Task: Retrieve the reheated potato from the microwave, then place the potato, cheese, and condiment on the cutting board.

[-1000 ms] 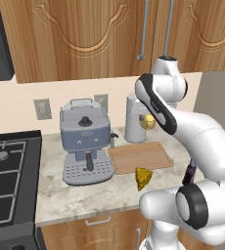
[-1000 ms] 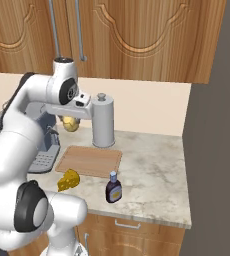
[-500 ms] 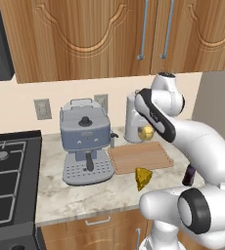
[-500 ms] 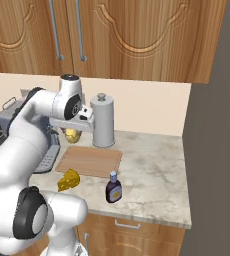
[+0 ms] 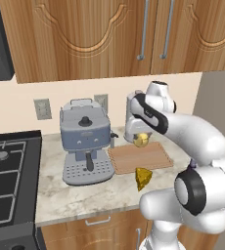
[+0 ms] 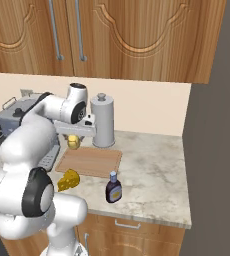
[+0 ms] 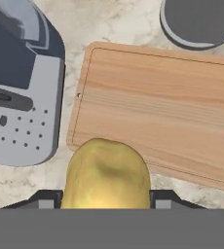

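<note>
While the gripper [image 7: 106,202] pinches the smooth yellowish-tan potato [image 7: 105,174] above the light-brown wooden cutting board's [image 7: 162,107] edge, the right base view adds a dark condiment bottle [image 6: 113,187] and yellow cheese wedge [image 6: 68,179] beside that board on the marble counter [image 6: 152,175].

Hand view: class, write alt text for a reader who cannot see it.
The tool holds a yellowish potato above the near edge of a wooden cutting board. A grey coffee machine stands beside the board on the marble counter.
</note>
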